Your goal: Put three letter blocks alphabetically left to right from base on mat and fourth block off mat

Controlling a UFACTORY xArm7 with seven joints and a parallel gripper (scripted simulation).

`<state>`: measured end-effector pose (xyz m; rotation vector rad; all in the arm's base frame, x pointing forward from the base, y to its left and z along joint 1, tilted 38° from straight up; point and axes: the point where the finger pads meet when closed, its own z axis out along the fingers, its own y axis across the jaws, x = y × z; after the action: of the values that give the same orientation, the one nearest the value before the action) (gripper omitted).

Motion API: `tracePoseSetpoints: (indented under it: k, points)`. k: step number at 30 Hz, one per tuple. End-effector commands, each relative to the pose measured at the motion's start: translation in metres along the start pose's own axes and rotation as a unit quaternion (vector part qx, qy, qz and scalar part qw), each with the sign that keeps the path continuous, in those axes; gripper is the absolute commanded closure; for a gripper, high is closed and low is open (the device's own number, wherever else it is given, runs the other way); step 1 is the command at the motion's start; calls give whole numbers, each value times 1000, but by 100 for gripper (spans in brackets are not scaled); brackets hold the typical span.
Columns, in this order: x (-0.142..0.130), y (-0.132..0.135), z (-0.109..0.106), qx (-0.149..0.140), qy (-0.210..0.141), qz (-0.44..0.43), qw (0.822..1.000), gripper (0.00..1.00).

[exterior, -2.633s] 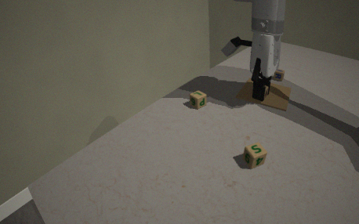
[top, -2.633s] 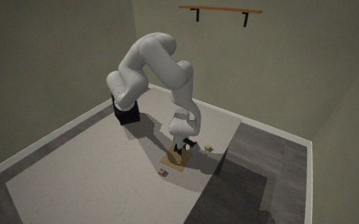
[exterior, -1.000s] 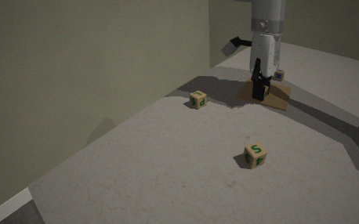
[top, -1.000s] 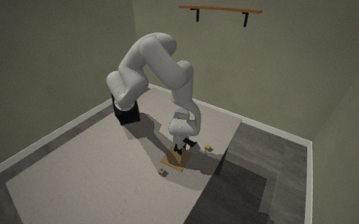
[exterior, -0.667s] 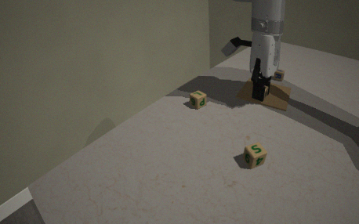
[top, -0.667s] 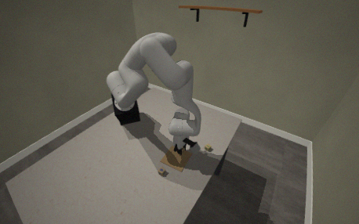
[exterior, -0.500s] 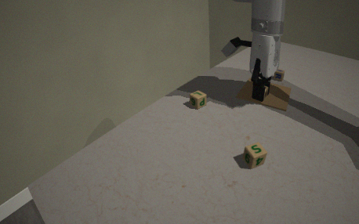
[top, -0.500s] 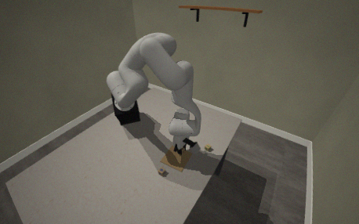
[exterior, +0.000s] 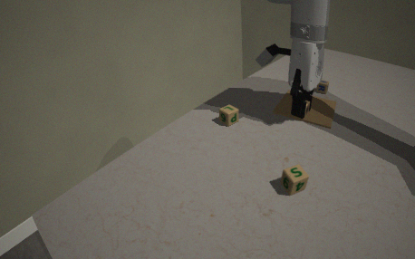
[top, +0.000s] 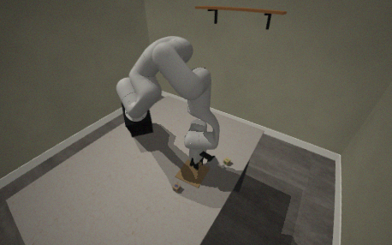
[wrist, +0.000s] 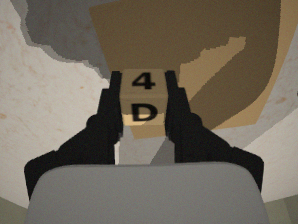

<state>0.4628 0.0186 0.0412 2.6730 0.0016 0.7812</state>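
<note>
Gripper (top: 196, 164) (exterior: 303, 112) (wrist: 143, 85) is clamping the 4-and-D block (exterior: 307, 107) (wrist: 143, 84) over the mat (top: 184, 176) (exterior: 323, 115) (wrist: 150, 40), near one edge. If its fingers are opening while the block is leaning, it may be tipping or overhanging.

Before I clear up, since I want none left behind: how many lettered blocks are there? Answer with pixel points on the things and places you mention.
4: one between the gripper's fingers, the S block (exterior: 294, 180) nearest the exterior camera, two beside the mat (top: 186, 180) (exterior: 325, 119) (wrist: 240, 117).

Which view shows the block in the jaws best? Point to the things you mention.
The wrist view: it shows the block (exterior: 307, 108) (wrist: 144, 91) large between the jaws (exterior: 304, 112), a 4 and a D readable. The exterior view shows only a sliver beside the dark fingers; in the top view I can't make it out.
</note>
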Motion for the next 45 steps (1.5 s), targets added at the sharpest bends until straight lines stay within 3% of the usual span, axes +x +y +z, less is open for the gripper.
tracePoseSetpoints:
  k: [1,33,45]
  points:
    - [1,-1,0,1,1,0,1000,73]
    - [1,-1,0,1,1,0,1000,73]
    - [1,-1,0,1,1,0,1000,57]
